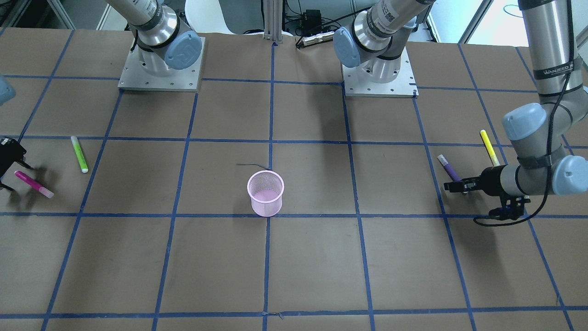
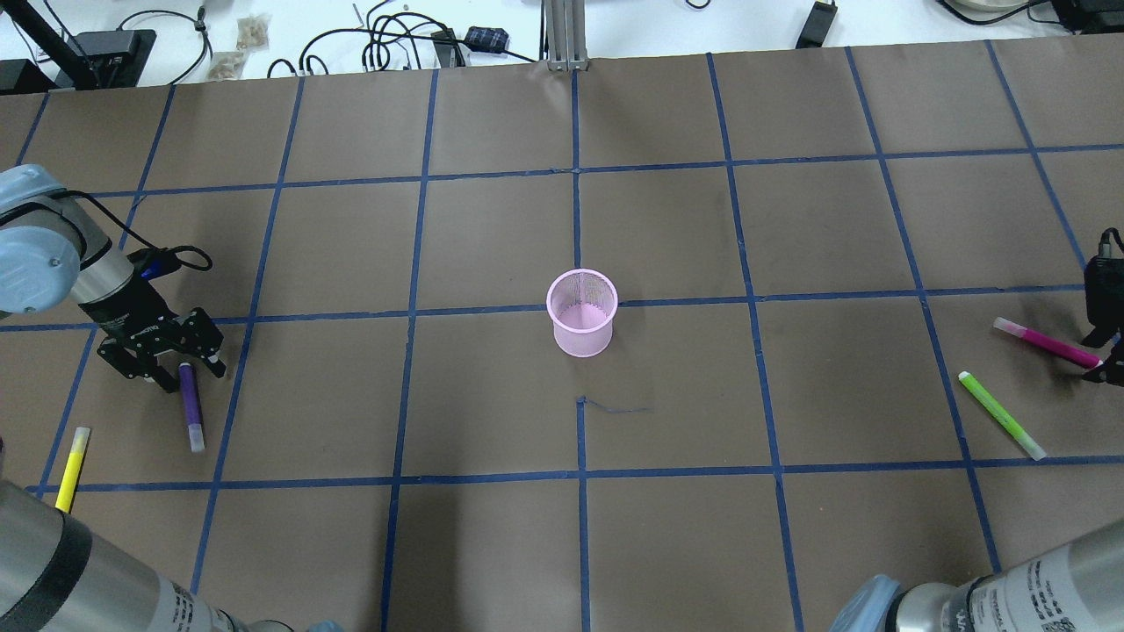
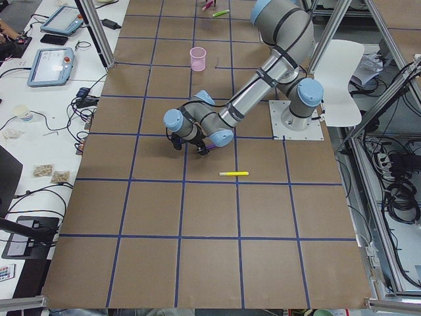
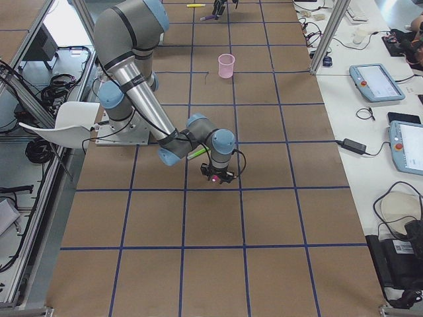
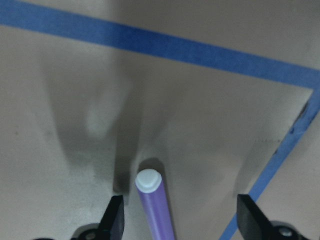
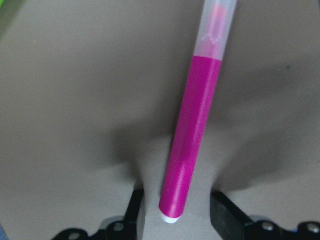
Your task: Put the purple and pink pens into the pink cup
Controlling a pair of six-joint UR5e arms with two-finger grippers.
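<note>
Left end effector [image 5: 182, 220] low over the desk [image 2: 492, 237], jaws wide, straddling one end of the purple pen [image 2: 190, 399] lying flat at left. Right end effector [image 6: 177, 212] parted narrower, jaws either side of the pink pen [image 6: 192, 135] end, flat at right. Pink cup [image 2: 581, 313] upright mid-desk, well apart from both.

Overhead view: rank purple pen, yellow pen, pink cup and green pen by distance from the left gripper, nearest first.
1. purple pen, right at the left gripper
2. yellow pen, near left edge
3. pink cup, table centre
4. green pen, far right
</note>
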